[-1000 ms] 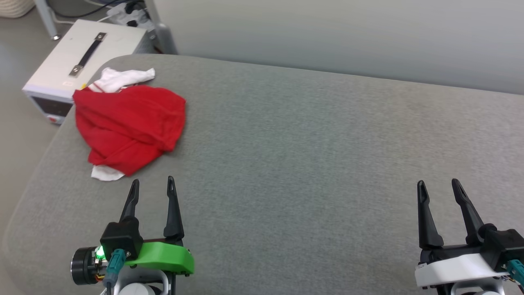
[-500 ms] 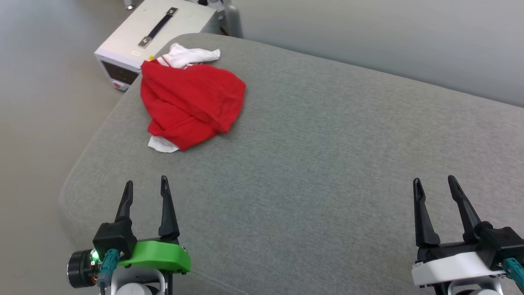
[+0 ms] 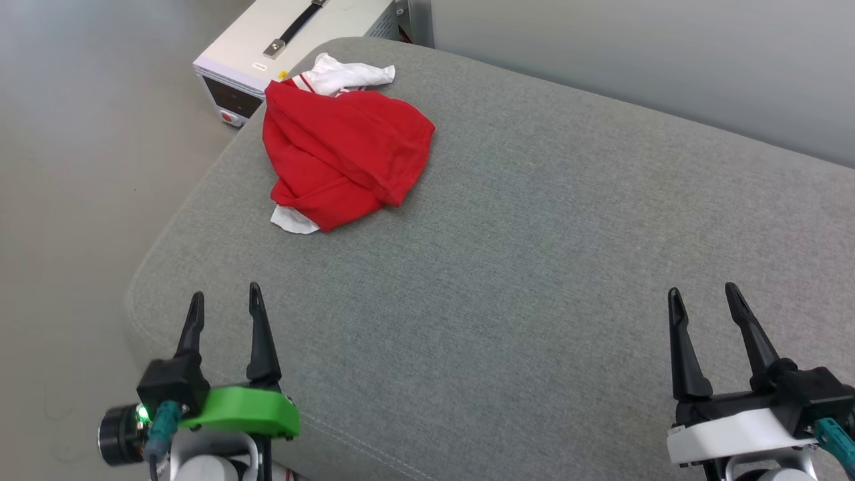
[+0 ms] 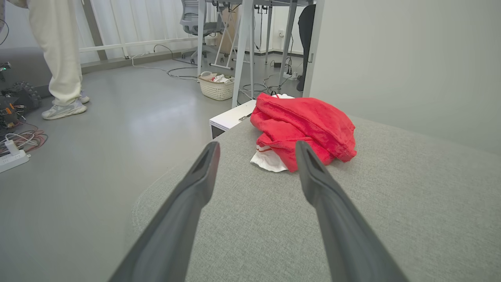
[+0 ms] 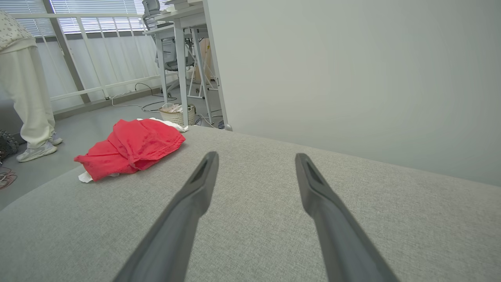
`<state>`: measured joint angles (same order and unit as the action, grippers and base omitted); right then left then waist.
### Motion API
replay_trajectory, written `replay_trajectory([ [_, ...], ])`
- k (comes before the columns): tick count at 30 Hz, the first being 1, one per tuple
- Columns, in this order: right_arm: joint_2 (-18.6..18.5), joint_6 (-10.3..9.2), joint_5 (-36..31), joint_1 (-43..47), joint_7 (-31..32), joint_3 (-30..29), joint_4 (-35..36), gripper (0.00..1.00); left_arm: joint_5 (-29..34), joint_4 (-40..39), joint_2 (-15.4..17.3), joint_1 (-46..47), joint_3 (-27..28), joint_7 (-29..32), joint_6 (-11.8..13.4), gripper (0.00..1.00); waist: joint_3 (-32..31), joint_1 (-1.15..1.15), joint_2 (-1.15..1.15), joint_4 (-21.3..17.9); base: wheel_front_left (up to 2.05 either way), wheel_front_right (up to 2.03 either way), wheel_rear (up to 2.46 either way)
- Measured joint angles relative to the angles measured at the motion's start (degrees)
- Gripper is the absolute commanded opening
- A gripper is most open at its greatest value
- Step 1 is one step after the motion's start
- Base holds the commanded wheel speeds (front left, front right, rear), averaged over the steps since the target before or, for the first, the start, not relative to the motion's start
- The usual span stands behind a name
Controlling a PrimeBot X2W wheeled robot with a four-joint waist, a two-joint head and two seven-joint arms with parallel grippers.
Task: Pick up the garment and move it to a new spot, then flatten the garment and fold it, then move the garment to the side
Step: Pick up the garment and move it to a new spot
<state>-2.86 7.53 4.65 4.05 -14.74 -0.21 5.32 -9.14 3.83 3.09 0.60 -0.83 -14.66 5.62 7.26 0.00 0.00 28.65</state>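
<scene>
The garment lies crumpled in a red heap with white sleeve bits at its far and near ends, on the far left corner of the grey cushioned surface. It also appears in the left wrist view and the right wrist view. My left gripper hovers open near the front left edge, well short of the garment, nothing between its fingers. My right gripper stands open at the front right, far from the garment.
A white box with a black handle stands on the floor just beyond the garment's corner. A wall runs behind the surface. A person's legs, a basket and desk legs stand across the floor to the left.
The head camera has turned left, so the garment and box shift right and up in the picture. Both grippers keep their open pose.
</scene>
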Motion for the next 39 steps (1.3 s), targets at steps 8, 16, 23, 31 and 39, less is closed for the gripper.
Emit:
replay_trajectory([
  [8, -1.5, 0.0, -1.5, -3.1, 0.0, 1.3, 1.1, 1.0, -1.2, 2.5, 0.5, 11.9, 7.2, 0.0, -8.2, 1.0, 2.7, 0.0, 0.0, -2.1, 0.0, 0.0, 0.0],
  [16, -4.7, 0.0, -2.1, -7.9, 0.0, 1.5, 4.7, 1.0, -3.8, 11.7, 7.5, 31.9, 13.3, 0.0, -12.0, 1.0, 8.6, 0.0, 0.0, -5.9, 0.0, 0.0, 0.0],
  [23, -6.0, 0.0, -2.1, -10.7, 0.0, 1.2, 7.5, 1.0, -10.3, 24.7, 16.8, 45.7, 10.1, 11.8, -12.7, 1.0, 14.6, 0.01, 0.0, -9.4, 0.0, 0.0, 0.0],
  [31, -7.2, 0.0, -2.1, -13.4, 0.0, 1.1, 9.0, 1.0, -27.6, 30.2, 24.5, 53.3, 0.5, 37.6, -12.8, 1.0, 20.9, 0.0, 0.0, -12.7, 0.0, 0.0, 0.0],
  [39, -8.0, 0.0, -2.3, -15.2, 0.0, 1.1, 9.5, 1.0, -35.3, 33.4, 28.9, 53.6, -5.8, 59.6, -12.8, 1.0, 25.2, 0.0, 0.0, -15.7, 0.0, 0.0, 0.0],
])
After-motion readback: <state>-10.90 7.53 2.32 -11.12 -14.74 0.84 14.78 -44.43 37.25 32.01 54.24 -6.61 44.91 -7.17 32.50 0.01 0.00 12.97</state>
